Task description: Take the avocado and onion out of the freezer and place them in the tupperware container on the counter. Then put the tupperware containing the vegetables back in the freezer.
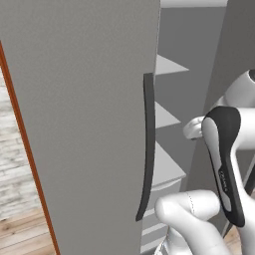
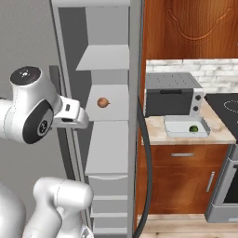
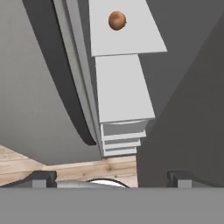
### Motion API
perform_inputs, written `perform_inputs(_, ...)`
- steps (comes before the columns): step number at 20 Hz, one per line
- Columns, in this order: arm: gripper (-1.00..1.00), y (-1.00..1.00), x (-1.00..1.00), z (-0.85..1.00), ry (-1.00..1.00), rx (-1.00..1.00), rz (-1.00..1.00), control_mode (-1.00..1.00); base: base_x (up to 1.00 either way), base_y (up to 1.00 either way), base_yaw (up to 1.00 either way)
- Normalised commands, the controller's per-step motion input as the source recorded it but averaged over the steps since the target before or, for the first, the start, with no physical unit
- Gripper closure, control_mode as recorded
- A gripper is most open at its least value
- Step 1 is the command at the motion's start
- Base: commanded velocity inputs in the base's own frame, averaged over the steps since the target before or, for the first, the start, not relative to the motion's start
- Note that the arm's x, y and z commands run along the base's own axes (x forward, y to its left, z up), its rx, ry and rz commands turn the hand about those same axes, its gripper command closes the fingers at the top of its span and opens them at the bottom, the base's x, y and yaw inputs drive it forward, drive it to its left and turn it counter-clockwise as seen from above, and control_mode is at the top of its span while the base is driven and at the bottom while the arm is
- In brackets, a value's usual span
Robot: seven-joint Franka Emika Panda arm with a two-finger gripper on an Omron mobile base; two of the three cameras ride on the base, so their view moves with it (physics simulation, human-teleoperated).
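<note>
The freezer [image 2: 109, 28] stands open, its grey door [image 1: 84, 124] swung out with the long dark handle [image 1: 148, 149]. An orange-brown onion [image 2: 103, 102] rests alone on a middle shelf, and it lies at the top of the hand view as the onion [image 3: 117, 20]. My gripper [image 3: 113, 178] is open and holds nothing, well short of the onion, in front of the lower shelves. The dark green avocado [image 2: 193, 128] lies in the pale tupperware container [image 2: 175, 131] on the beige counter [image 2: 155, 132].
A grey toaster oven [image 2: 172, 95] sits right behind the container. A black stovetop [image 2: 225, 107] and oven front [image 2: 228, 190] are at the far right. Reddish wooden cabinets [image 2: 181, 181] run under the counter. The open door closes off the left side.
</note>
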Motion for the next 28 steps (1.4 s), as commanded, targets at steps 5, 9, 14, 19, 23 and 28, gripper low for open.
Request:
perform_inputs(5,-1.0,-0.08,0.23,-0.12,-0.06,0.07,0.0,-1.0,0.0,0.0,0.0)
perform_inputs(9,-1.0,-0.14,0.17,0.0,0.01,0.17,0.0,-1.0,0.0,0.0,0.0)
perform_inputs(14,-1.0,-0.09,0.15,0.0,0.02,0.13,0.0,-1.0,0.0,0.0,0.0)
perform_inputs(19,-1.0,0.0,0.11,0.0,0.1,0.08,0.0,-1.0,0.0,0.0,0.0)
perform_inputs(23,-1.0,0.0,0.2,0.0,0.06,0.05,0.0,-1.0,0.0,0.0,0.0)
perform_inputs(28,-1.0,0.0,0.29,-0.03,0.0,0.01,0.0,-1.0,0.0,0.0,0.0)
